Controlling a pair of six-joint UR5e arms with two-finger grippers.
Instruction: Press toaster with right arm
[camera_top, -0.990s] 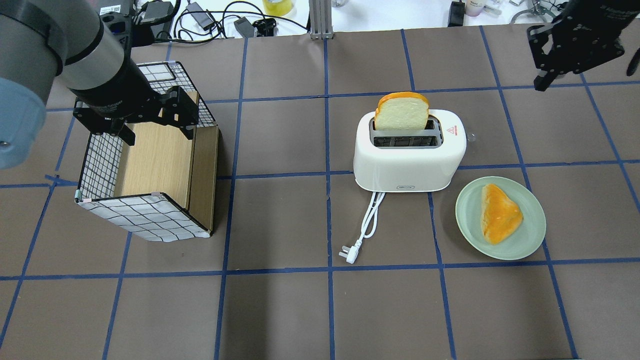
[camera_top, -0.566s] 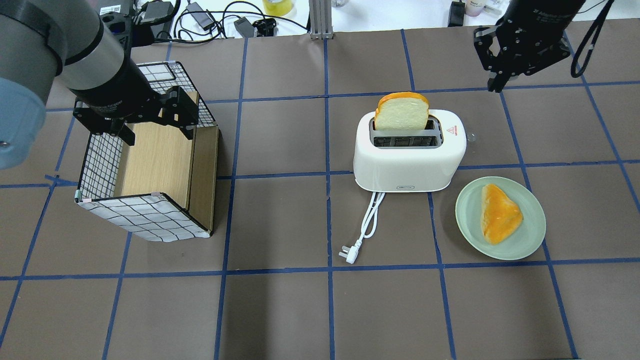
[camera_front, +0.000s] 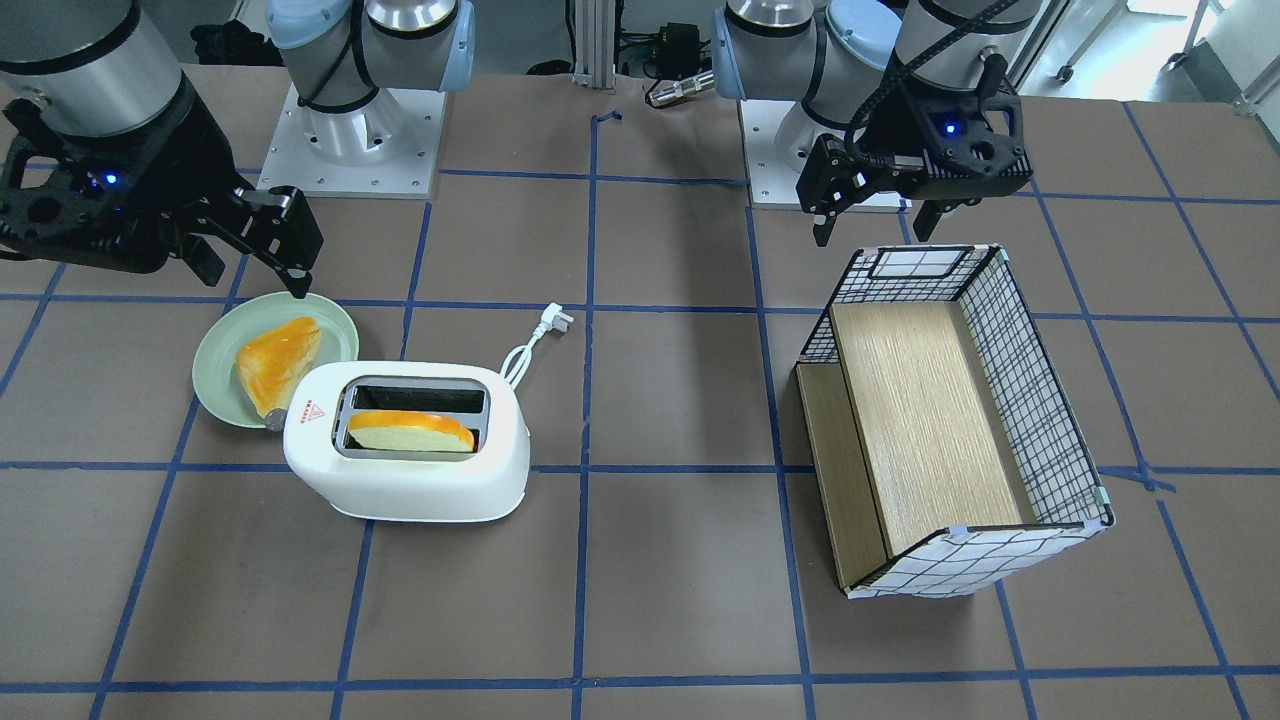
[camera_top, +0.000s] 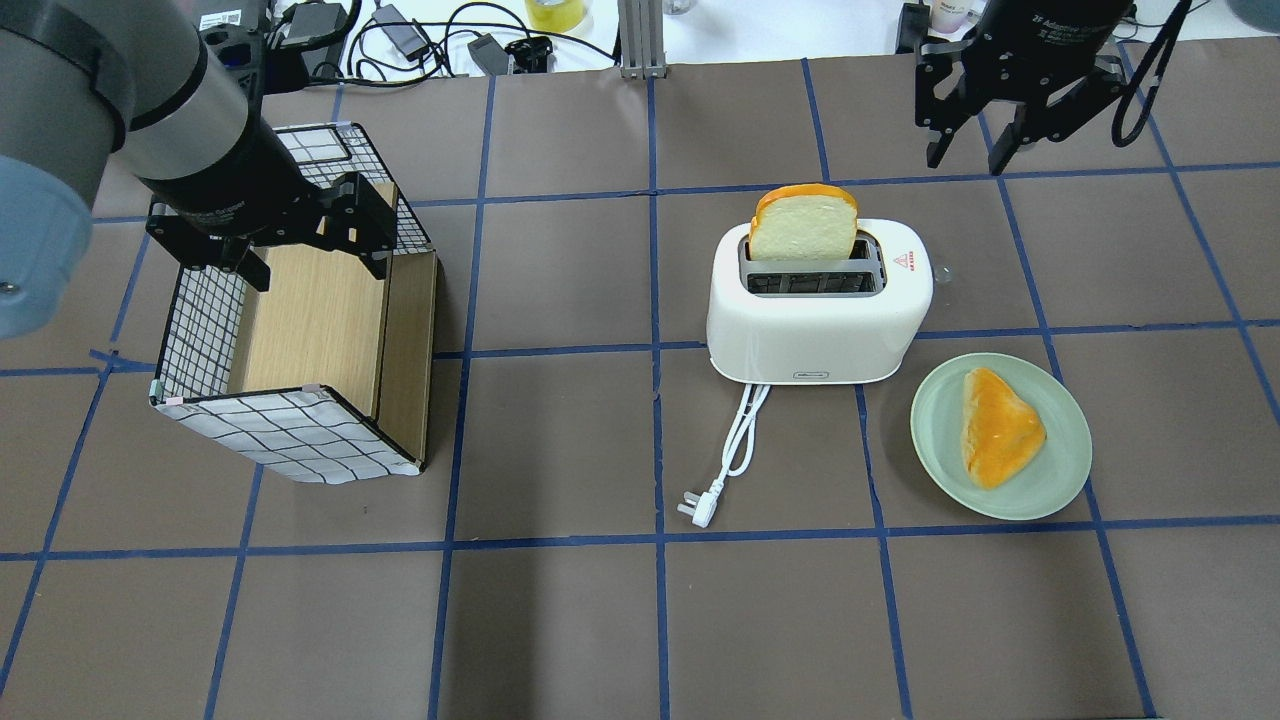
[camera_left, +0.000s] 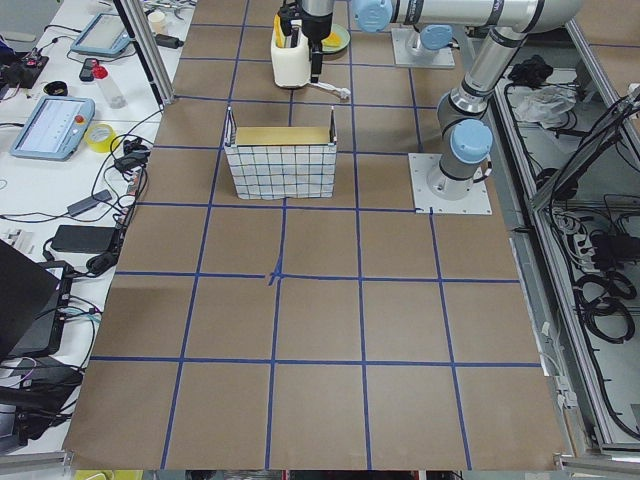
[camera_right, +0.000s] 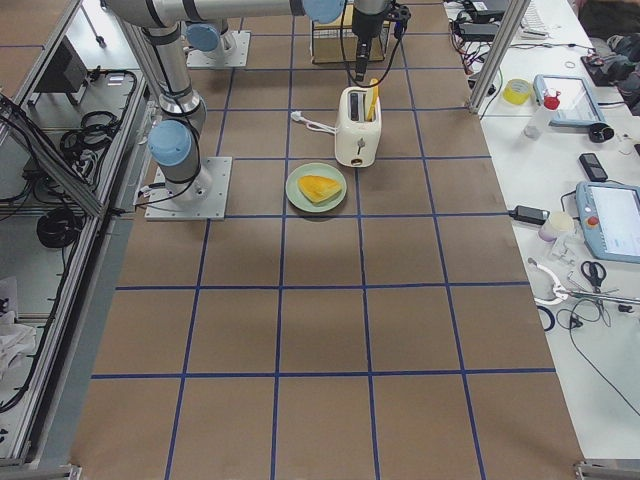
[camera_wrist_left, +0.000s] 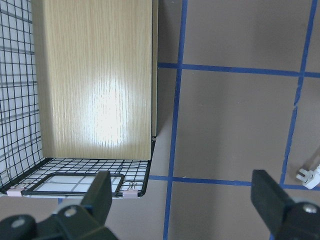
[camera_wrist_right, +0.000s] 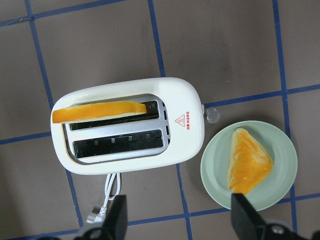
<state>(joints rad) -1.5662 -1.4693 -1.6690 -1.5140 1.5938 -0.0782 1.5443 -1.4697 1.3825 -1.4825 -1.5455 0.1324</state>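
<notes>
The white two-slot toaster (camera_top: 815, 335) stands mid-table with a slice of bread (camera_top: 803, 225) upright in its far slot. A small grey lever knob (camera_top: 942, 270) sticks out of its right end. Its cord (camera_top: 742, 435) lies in front of it. My right gripper (camera_top: 967, 160) is open and empty, raised above the table, behind and to the right of the toaster. In the right wrist view the toaster (camera_wrist_right: 125, 165) and knob (camera_wrist_right: 213, 116) lie below the open fingers (camera_wrist_right: 117, 215). My left gripper (camera_top: 318, 262) is open and empty over the grid-patterned box (camera_top: 310, 320).
A green plate (camera_top: 930, 420) with a piece of toast (camera_top: 1000, 425) sits right of the toaster's front corner, but left of the toaster in the front-facing view (camera_front: 215, 350). The box (camera_front: 930, 400) stands on the robot's left side. Cables and devices lie beyond the far table edge.
My right gripper has moved left along the far side of the table, nearer the toaster's right end. The left arm, the toaster and the plate have not moved.
</notes>
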